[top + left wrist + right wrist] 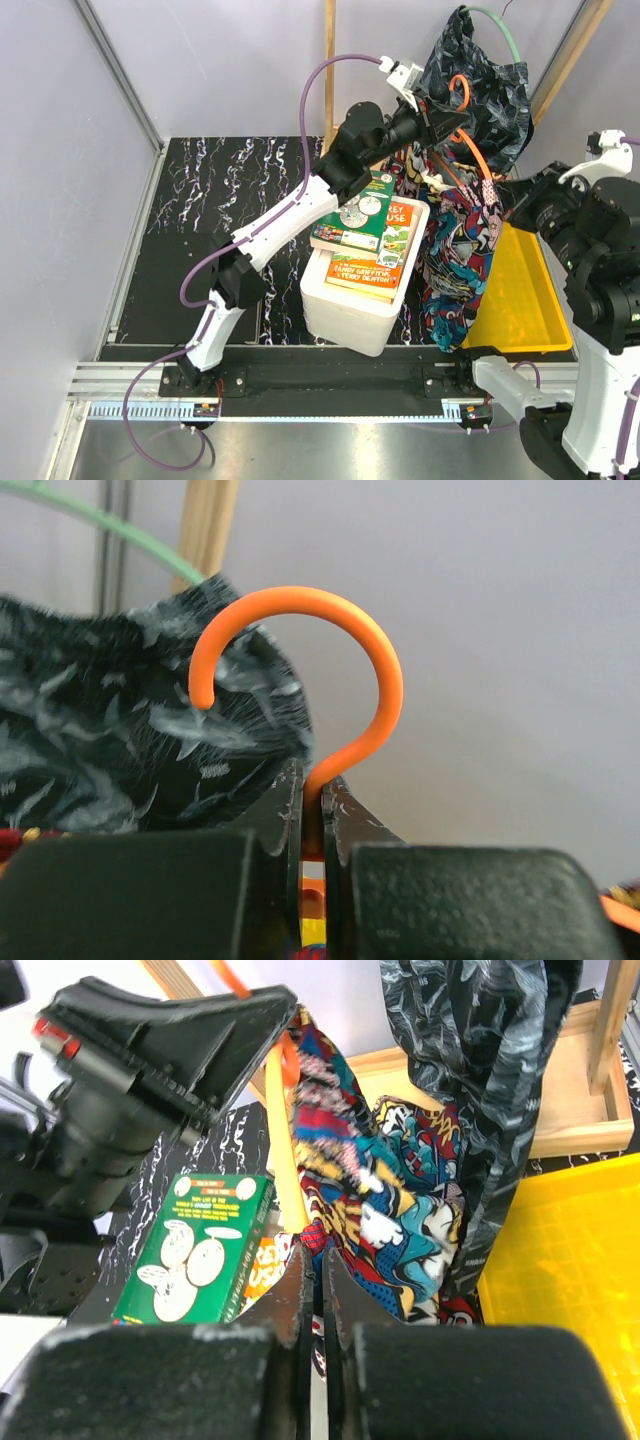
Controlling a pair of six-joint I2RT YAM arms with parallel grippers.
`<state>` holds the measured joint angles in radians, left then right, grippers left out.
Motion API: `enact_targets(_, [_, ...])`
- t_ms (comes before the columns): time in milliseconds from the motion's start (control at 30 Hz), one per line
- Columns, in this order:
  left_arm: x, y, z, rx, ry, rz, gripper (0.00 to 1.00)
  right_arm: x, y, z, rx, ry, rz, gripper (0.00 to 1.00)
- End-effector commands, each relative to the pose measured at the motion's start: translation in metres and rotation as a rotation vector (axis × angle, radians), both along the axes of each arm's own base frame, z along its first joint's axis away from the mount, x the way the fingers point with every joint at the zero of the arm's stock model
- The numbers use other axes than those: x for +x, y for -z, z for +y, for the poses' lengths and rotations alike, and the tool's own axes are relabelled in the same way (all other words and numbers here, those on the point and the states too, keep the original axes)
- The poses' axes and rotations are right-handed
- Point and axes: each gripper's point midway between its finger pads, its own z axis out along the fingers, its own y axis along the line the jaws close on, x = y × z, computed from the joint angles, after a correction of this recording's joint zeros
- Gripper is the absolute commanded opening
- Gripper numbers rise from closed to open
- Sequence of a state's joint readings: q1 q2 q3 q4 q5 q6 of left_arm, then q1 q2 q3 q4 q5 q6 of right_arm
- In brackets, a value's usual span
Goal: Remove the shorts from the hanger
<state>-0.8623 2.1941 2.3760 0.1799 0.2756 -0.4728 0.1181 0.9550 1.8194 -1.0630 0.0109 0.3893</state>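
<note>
The comic-print shorts (458, 250) hang from an orange hanger (480, 155) over the gap between box and tray. My left gripper (440, 112) is shut on the hanger's neck just below its hook (385, 670); the fingers (285, 810) clamp the orange wire. The dark leafy-pattern shorts (485, 85) hang behind on a green hanger (500, 30), and also show in the left wrist view (110, 720). My right gripper (500, 192) sits at the comic-print shorts' right side. In the right wrist view its jaws (317, 1252) are closed on a fold of the comic-print shorts (400, 1210).
A white foam box (350, 320) topped with books (365, 225) stands left of the shorts. A yellow tray (520, 290) lies to the right. Wooden posts (328, 60) rise at the back wall. The left arm's head (150, 1060) is close above the right gripper.
</note>
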Motion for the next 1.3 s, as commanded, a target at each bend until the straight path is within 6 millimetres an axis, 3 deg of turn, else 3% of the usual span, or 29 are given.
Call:
enact_targets(0, [0.026,-0.077,0.054,-0.294,-0.206,0.056,0.0,-0.029,0.011,-0.002,-0.019,-0.017,-0.015,0.0])
enact_targets(33, [0.035,-0.079,0.06,-0.335,-0.238,0.079,0.0,-0.043,0.008,-0.004,-0.019,-0.017,-0.047,0.0])
enact_targets(100, [0.052,-0.08,0.072,-0.417,-0.266,0.152,0.0,-0.052,0.018,-0.007,-0.023,-0.008,-0.049,0.0])
enact_targets(200, [0.064,-0.084,0.082,-0.506,-0.245,0.226,0.0,-0.072,0.027,-0.017,-0.021,0.035,-0.075,0.0])
enact_targets(367, [0.06,-0.092,0.084,-0.571,-0.158,0.294,0.0,-0.087,0.041,-0.031,-0.02,0.11,-0.077,0.0])
enact_targets(500, [0.046,-0.09,0.075,-0.62,0.002,0.412,0.0,-0.066,0.037,-0.027,-0.025,0.099,-0.055,0.0])
enact_targets(600, [0.015,-0.103,0.07,-0.683,0.219,0.506,0.0,-0.04,0.028,-0.02,-0.034,0.077,-0.037,0.0])
enact_targets(767, [-0.031,-0.135,0.082,-0.731,0.483,0.583,0.0,0.003,0.014,-0.003,-0.014,0.014,-0.005,0.0])
enact_targets(800, [-0.033,-0.131,0.081,-0.72,0.499,0.607,0.0,0.01,0.011,0.002,-0.005,-0.002,-0.003,0.0])
enact_targets(900, [-0.054,-0.15,0.1,-0.688,0.53,0.505,0.0,0.03,0.0,0.005,0.012,0.001,0.001,0.0])
enact_targets(933, [-0.052,-0.146,0.098,-0.617,0.478,0.455,0.0,0.039,-0.011,-0.001,-0.003,0.036,-0.015,0.0])
enact_targets(967, [-0.068,-0.153,0.104,-0.549,0.49,0.399,0.0,0.041,-0.017,-0.005,-0.012,0.059,-0.027,0.0])
enact_targets(1000, [-0.065,-0.147,0.106,-0.486,0.453,0.387,0.0,0.05,-0.02,-0.01,-0.035,0.081,-0.027,0.0])
enact_targets(1033, [-0.066,-0.144,0.108,-0.428,0.407,0.302,0.0,0.046,-0.04,-0.022,-0.046,0.143,-0.077,0.0])
enact_targets(1067, [-0.085,-0.153,0.119,-0.382,0.417,0.236,0.0,0.047,-0.047,-0.029,-0.06,0.182,-0.09,0.0])
enact_targets(1100, [-0.082,-0.138,0.118,-0.323,0.385,0.242,0.0,0.052,-0.05,-0.044,-0.109,0.254,-0.081,0.0])
enact_targets(1133, [-0.098,-0.151,0.133,-0.298,0.35,0.126,0.0,0.044,-0.074,-0.053,-0.122,0.296,-0.14,0.0])
enact_targets(1200, [-0.103,-0.142,0.136,-0.233,0.318,0.086,0.0,0.043,-0.089,-0.079,-0.201,0.425,-0.159,0.0])
enact_targets(1233, [-0.111,-0.15,0.145,-0.216,0.293,0.018,0.0,0.03,-0.113,-0.088,-0.207,0.475,-0.221,0.0])
enact_targets(1267, [-0.115,-0.152,0.15,-0.202,0.287,-0.008,0.0,0.025,-0.123,-0.097,-0.225,0.52,-0.241,0.0])
